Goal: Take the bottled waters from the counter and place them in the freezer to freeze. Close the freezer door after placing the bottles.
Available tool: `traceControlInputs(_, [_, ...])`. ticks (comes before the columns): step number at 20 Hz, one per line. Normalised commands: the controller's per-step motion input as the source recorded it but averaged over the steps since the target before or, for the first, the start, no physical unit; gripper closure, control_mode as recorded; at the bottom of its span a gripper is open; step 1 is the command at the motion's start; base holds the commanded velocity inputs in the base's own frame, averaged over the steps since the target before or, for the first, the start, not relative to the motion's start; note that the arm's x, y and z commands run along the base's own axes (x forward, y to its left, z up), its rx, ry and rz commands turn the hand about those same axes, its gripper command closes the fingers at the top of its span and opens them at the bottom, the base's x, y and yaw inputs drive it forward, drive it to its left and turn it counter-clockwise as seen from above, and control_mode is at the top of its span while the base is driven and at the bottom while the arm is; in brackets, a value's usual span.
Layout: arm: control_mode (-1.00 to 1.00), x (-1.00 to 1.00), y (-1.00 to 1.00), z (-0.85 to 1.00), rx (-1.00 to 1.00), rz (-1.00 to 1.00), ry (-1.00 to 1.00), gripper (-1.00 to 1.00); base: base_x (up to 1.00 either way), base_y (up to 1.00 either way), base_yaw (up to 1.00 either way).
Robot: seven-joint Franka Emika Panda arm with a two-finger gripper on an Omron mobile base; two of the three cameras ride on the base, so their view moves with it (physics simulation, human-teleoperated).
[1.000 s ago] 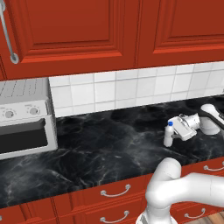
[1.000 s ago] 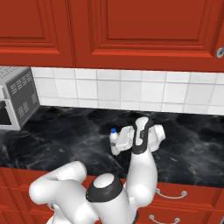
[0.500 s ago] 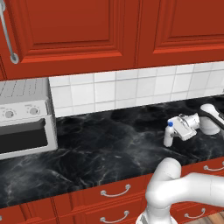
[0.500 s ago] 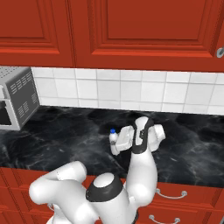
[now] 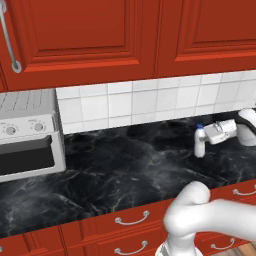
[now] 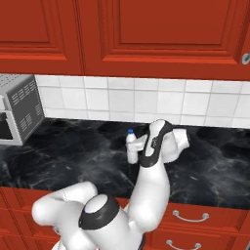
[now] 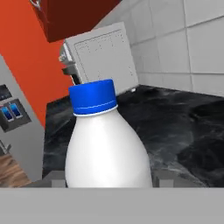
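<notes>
Since a second ago the blue-capped bottle [image 5: 199, 143] has moved together with the gripper [image 5: 206, 135], which stays level with it, reaching in from the right. Bottle upright, over the right part of the black marble-look counter, near the white tiled backsplash [image 5: 150, 102]. In the hand view the bottle [image 7: 107, 144] sits between the two finger tips [image 7: 53, 178], its whitish body spanning the gap between them; jaws appear drawn in against its sides, gripping it. Bottle base looks to be off the counter. Right base view: bottle [image 6: 131, 147] just left of the wrist. Silver toaster oven [image 5: 27, 135] far left on the counter. Red cabinets [image 5: 130, 40] above.
</notes>
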Motion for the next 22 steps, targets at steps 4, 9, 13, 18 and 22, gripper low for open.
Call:
traceControlInputs(4, [-1.00, -0.20, 0.09, 0.44, -0.01, -0.63, 0.24, 1.00, 0.00, 0.00, 0.00])
traceControlInputs(9, [-1.00, -0.28, 0.01, 0.78, -0.02, -0.63, 0.05, 1.00, 0.00, 0.00, 0.00])
traceControlInputs(13, [-1.00, -0.40, 0.15, 0.61, -0.16, -0.54, 0.00, 1.00, 0.00, 0.00, 0.00])
traceControlInputs(18, [-1.00, -0.43, 0.59, 0.15, -0.34, -0.35, 0.00, 1.00, 0.00, 0.00, 0.00])
traceControlInputs(22, [-1.00, -0.46, 0.74, 0.27, -0.34, -0.14, -0.11, 1.00, 0.00, 0.00, 0.00])
